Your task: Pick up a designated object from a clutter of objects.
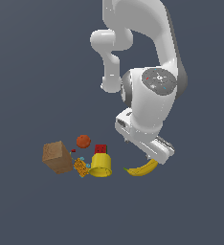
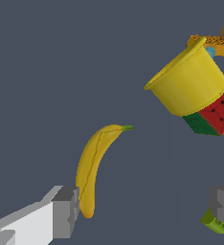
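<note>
The banana [image 1: 142,168] lies on the dark floor, to the exterior view's right of the clutter. In the wrist view the banana [image 2: 95,160] is curved and yellow, and one end lies right beside one grey finger [image 2: 65,210]. The other finger [image 2: 223,205] stands far off, so my gripper [image 2: 143,206] is open and holds nothing. In the exterior view the gripper [image 1: 154,157] hangs well above the floor, off to one side of the banana, and the hand hides its fingers.
The yellow cup [image 1: 101,165] lies tipped beside the red block [image 1: 100,149], an orange-red ball [image 1: 83,140], an orange patterned piece [image 1: 80,167] and a brown wooden block [image 1: 58,157]. A small green piece [image 2: 213,222] lies by the far finger.
</note>
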